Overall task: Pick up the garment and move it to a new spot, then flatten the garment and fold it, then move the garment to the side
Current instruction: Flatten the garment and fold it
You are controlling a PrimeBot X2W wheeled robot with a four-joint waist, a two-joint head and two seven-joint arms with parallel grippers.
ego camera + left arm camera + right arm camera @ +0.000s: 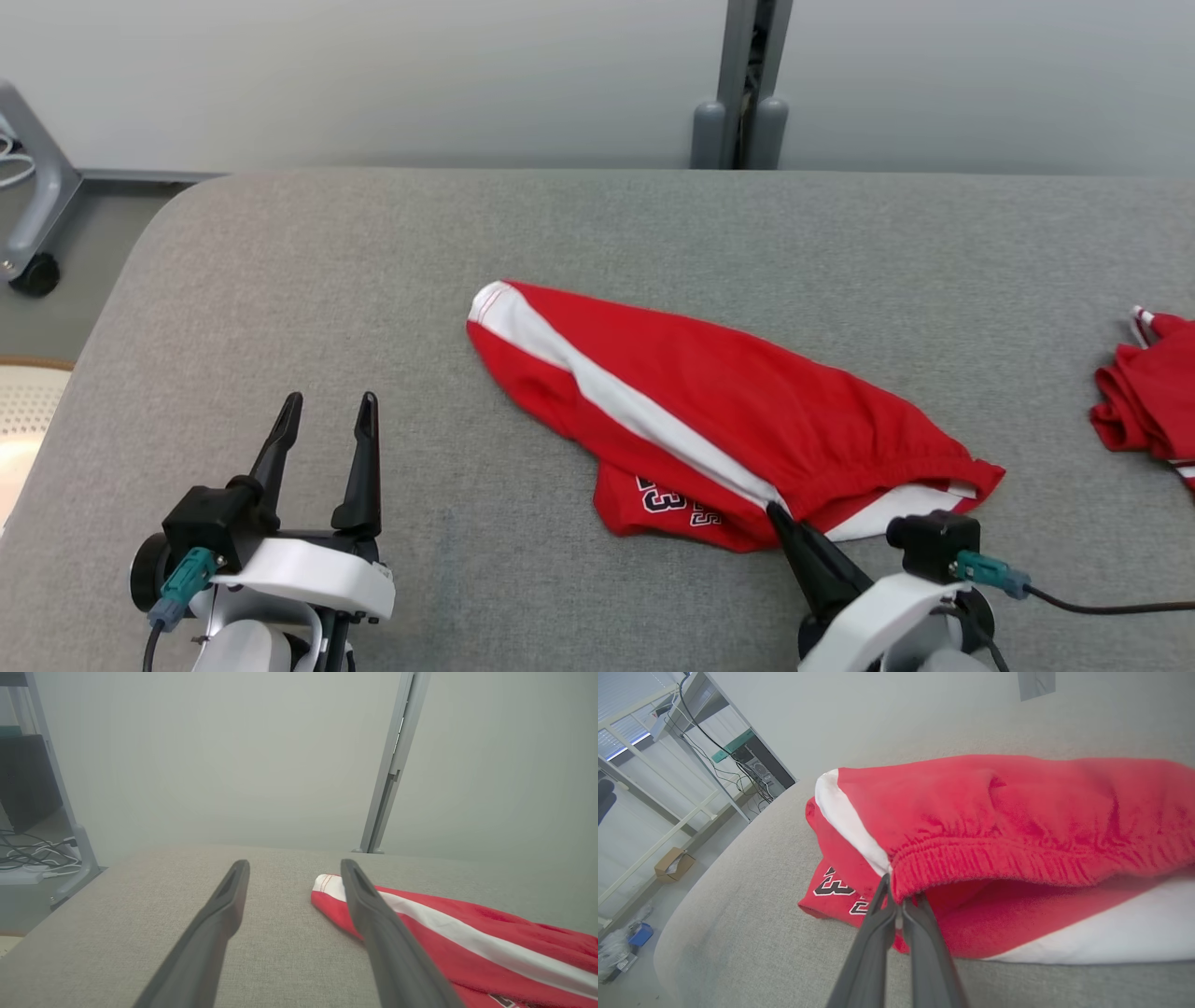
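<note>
Head view, garment: the red garment [709, 411] lies rumpled mid-tabletop [280, 280], with its waistband toward 5 o'clock.
Head view, right gripper: the right gripper [780, 513] sits at the garment's 5 o'clock edge, fingers together on the waistband beside the white stripe.
Head view, left gripper: the left gripper [330, 399] is well apart at the garment's 8 o'clock, fingers spread and holding nothing.
Head view, second red cloth: it [1148, 392] lies at 3 o'clock.
Left wrist view: the fingers stand apart over bare tabletop, and the garment's hem end at 4 o'clock is untouched.
Right wrist view: the fingers are clamped on the elastic waistband, and the garment rests on the tabletop.
Progress: the first grasp looks made; lifting, moving, flattening, folding and setting aside remain.
</note>
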